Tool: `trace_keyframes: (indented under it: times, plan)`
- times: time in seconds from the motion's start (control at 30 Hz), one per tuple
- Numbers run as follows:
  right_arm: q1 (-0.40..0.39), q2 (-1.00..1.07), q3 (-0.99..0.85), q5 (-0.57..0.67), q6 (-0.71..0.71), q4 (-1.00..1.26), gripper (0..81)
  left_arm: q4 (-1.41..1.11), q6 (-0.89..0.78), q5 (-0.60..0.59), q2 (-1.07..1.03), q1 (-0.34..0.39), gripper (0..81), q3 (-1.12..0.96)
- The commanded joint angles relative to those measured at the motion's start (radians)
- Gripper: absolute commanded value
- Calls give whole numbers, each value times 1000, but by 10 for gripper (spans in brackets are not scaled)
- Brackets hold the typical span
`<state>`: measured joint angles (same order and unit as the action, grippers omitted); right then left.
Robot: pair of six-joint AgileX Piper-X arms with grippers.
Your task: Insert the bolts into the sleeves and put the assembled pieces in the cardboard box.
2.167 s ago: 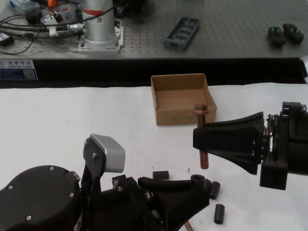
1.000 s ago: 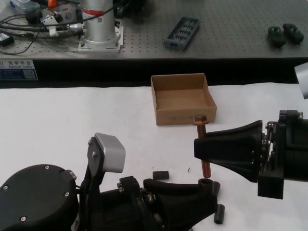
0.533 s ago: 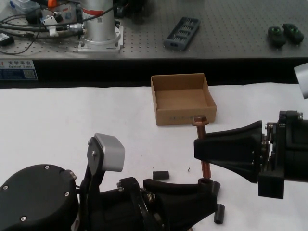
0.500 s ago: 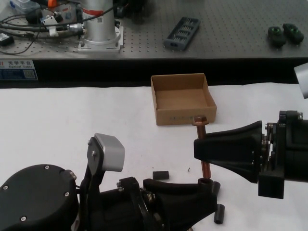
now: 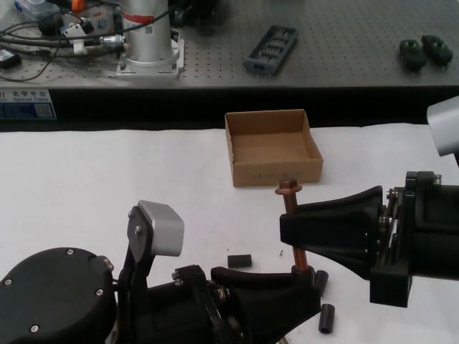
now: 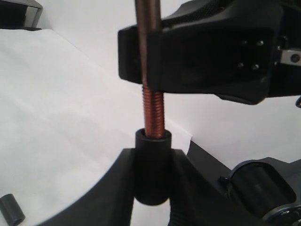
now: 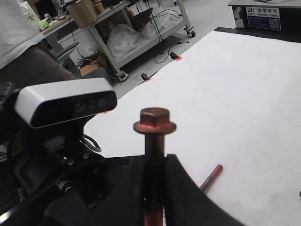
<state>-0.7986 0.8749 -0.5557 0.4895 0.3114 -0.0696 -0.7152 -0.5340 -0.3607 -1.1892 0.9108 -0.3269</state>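
Note:
A copper bolt (image 5: pixel 288 188) stands upright with its hex head on top, and my right gripper (image 5: pixel 290 229) is shut on its shaft. Just below it my left gripper (image 5: pixel 304 285) is shut on a black sleeve (image 5: pixel 302 274). In the left wrist view the bolt's threaded tip (image 6: pixel 154 113) sits in the mouth of the sleeve (image 6: pixel 153 167), which is clamped between my left gripper (image 6: pixel 153 188) fingers. The right wrist view has the bolt head (image 7: pixel 154 126) above my right gripper (image 7: pixel 153 183). The cardboard box (image 5: pixel 276 172) is open, farther back on the white sheet.
Loose black sleeves lie on the sheet: one (image 5: pixel 239 260) left of the grippers, two (image 5: pixel 320 282) (image 5: pixel 327 317) close by on the right. A spare bolt (image 7: pixel 211 176) lies flat below. A dark breadboard bench with a metal post (image 5: pixel 147 36) runs behind the box.
My right gripper has carried the bolt down and slightly left. Its tip, which hung above the sleeve, now sits in the sleeve's mouth. The left gripper has barely shifted.

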Motion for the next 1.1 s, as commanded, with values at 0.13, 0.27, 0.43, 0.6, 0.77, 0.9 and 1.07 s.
trace_keyframes:
  times: [0.13,0.27,0.43,0.6,0.77,0.9,1.07]
  plan:
    - [-10,1,-3,20,-14,-8,59,-63,-59,92,11,-3,27,-7]
    - [-10,1,-3,20,-17,-17,59,-81,-75,123,11,-3,27,-7]
    - [-10,1,-3,20,-17,-17,59,-81,-74,132,11,-3,27,-7]
    - [-10,1,-3,20,-17,-19,59,-81,-81,132,11,-3,27,-7]
    - [-10,1,-3,20,-20,-22,73,-81,-81,132,11,-3,27,-7]
    - [-10,1,-3,13,-20,-34,222,-81,-73,141,11,-3,27,-7]
    - [18,1,-3,-16,-20,-60,422,-87,-69,139,11,-3,27,-7]
